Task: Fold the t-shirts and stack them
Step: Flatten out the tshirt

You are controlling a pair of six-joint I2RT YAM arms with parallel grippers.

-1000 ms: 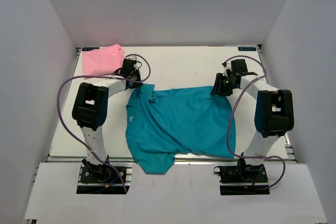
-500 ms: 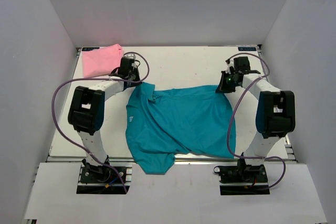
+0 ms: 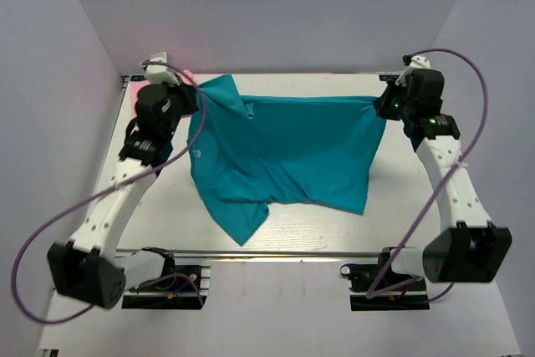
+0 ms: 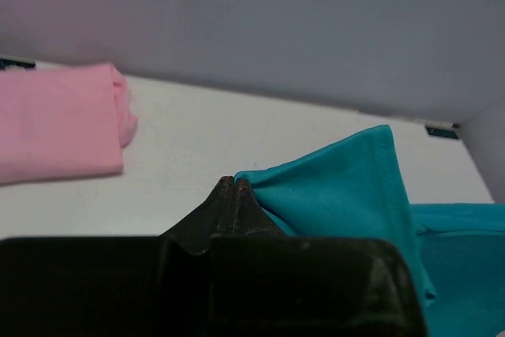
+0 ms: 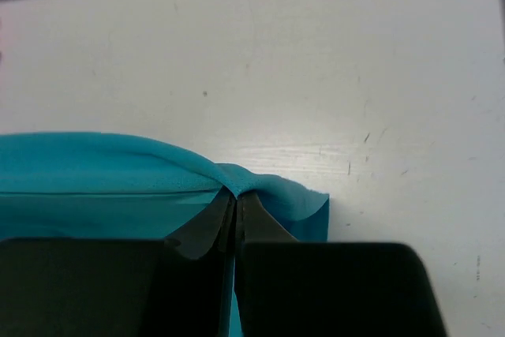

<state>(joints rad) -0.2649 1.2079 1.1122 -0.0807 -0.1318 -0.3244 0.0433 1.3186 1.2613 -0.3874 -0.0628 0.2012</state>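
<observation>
Black left gripper (image 4: pixel 234 185) pinches one upper corner of the teal t-shirt (image 3: pixel 284 152); the right gripper (image 5: pixel 235 195) clamps the other. Both arms stretch high toward the table's (image 3: pixel 410 198) far edge, the cloth hanging between them. A folded pink t-shirt (image 4: pixel 55 120) lies in the far-left corner.

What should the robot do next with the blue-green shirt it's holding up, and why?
Probably lower both pincers together, keeping them wide apart, so the teal shirt spreads flat on the table. The left pincer and the right pincer are each shut on a top corner, the edge between them is stretched, and the lower part hangs wrinkled.
</observation>
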